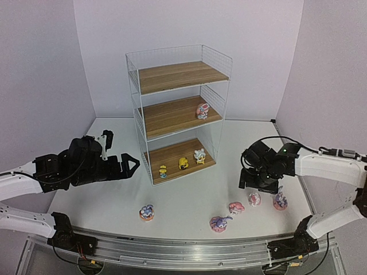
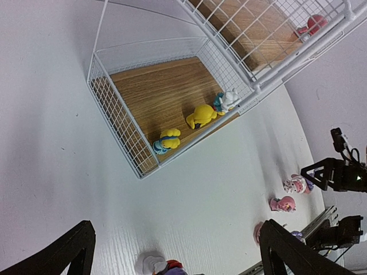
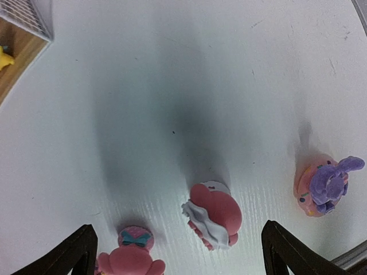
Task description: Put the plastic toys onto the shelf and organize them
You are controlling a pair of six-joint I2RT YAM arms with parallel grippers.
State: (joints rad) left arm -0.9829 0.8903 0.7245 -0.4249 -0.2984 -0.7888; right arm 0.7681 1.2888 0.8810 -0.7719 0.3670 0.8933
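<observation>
Right wrist: pink-white toy (image 3: 212, 220) lies between tips of the spread right claw (image 3: 178, 243).

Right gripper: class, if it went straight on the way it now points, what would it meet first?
Probably the pink-white toy on the table, which sits almost centred ahead of the open right gripper. The exact line is hard to judge from this view.

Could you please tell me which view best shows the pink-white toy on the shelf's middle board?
The top external view: the pink-white toy stands whole on the middle board. The left wrist view catches only a reddish part behind the wire of the shelf, at the frame's corner. The right wrist view does not show it.
</observation>
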